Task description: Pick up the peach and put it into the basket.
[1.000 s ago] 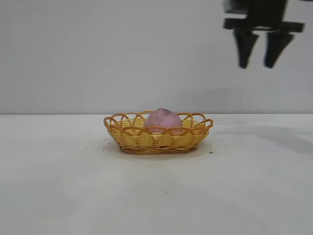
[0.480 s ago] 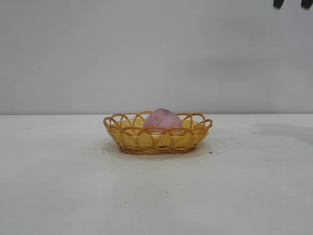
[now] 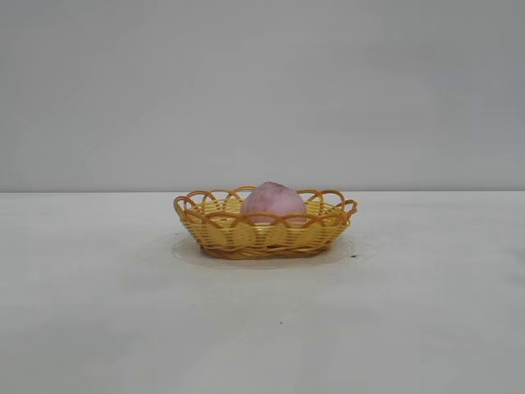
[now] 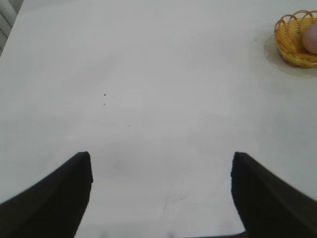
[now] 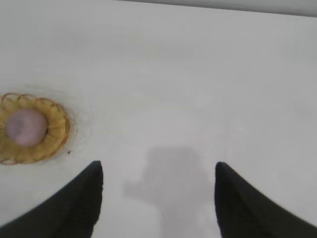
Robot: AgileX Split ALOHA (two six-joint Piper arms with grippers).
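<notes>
Peach [image 3: 273, 201] sits inside the basket [image 3: 221, 230], right in the middle, with its pink top poking up over the loopy rim. The basket rests on the white table [image 3: 98, 328]. The right gripper [image 5: 158, 198] hangs over bare table with its two dark fingers spread wide and nothing between them; the basket lies off to one side of it, well apart. The left gripper [image 4: 161, 196] is spread wide and empty too, with the basket far off past one finger.
</notes>
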